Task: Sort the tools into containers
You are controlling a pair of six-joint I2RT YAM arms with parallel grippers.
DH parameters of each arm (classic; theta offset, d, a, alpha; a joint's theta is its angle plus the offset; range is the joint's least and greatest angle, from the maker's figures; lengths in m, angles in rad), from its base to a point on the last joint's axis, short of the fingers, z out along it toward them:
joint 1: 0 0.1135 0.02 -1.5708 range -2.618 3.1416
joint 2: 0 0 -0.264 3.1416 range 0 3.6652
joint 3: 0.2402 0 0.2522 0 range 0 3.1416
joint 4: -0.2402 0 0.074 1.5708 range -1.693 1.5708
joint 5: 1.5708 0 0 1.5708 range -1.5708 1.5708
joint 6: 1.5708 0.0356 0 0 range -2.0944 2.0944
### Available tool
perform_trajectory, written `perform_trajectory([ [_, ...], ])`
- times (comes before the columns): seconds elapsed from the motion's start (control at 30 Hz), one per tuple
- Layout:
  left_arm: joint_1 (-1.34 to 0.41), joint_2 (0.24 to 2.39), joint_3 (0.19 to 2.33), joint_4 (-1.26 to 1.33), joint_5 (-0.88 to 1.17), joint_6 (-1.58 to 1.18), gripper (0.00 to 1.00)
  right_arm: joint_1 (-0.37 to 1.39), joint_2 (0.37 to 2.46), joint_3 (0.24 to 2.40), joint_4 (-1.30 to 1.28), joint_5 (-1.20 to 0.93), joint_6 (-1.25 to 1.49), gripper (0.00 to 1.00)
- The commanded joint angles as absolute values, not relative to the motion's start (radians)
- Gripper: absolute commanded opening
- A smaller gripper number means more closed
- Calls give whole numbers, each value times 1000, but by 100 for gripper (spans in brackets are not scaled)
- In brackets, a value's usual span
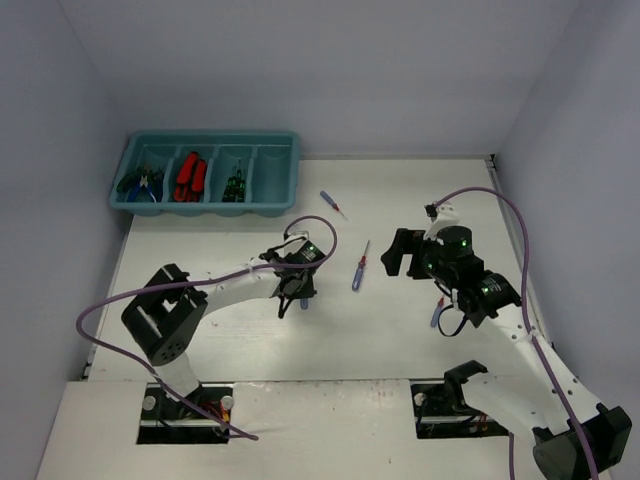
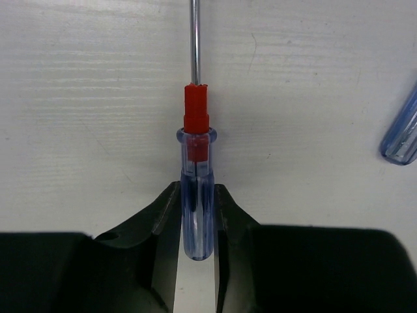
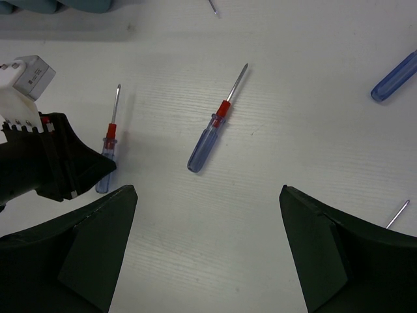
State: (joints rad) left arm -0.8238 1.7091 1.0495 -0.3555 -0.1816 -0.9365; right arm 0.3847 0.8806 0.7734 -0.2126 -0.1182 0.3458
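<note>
My left gripper point(image 2: 195, 190) is down on the table, shut on the clear blue handle of a screwdriver point(image 2: 196, 147) with a red collar, whose shaft points away. From above, that gripper point(image 1: 297, 290) sits mid-table over that screwdriver point(image 1: 306, 302). My right gripper point(image 3: 207, 189) hangs open and empty above the table, just short of a second blue screwdriver point(image 3: 207, 145). The top view shows the right gripper point(image 1: 400, 252) to the right of this tool point(image 1: 359, 268). The teal tray point(image 1: 205, 207) stands at the back left.
The tray holds pliers point(image 1: 140, 182), red knives point(image 1: 189, 177) and green screwdrivers point(image 1: 234, 184) in separate compartments. A third screwdriver point(image 1: 333, 204) lies near the back. Another blue one point(image 1: 437, 314) lies beside the right arm. Walls close in the table.
</note>
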Motion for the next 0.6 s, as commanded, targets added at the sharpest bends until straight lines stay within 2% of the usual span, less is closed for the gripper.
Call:
perform_trajectory([
  [0.0,-806,1569,1196,-418,-267,-797,0,377,879,790,-160,-83,344,89],
  [0.2,-585,1612,1452,-426,-188,-525,0,377,882,796,-160,-72,344,89],
  [0.33,-444,1801,1721,-454,-118,-348,0,377,905,801,-160,-70,341,89],
  [0.47,-354,2008,1984,-473,-29,-302,0,377,922,808,-160,-72,336,89],
  [0.57,-318,2174,2164,-477,-16,-249,10,377,932,803,-160,-70,335,89],
])
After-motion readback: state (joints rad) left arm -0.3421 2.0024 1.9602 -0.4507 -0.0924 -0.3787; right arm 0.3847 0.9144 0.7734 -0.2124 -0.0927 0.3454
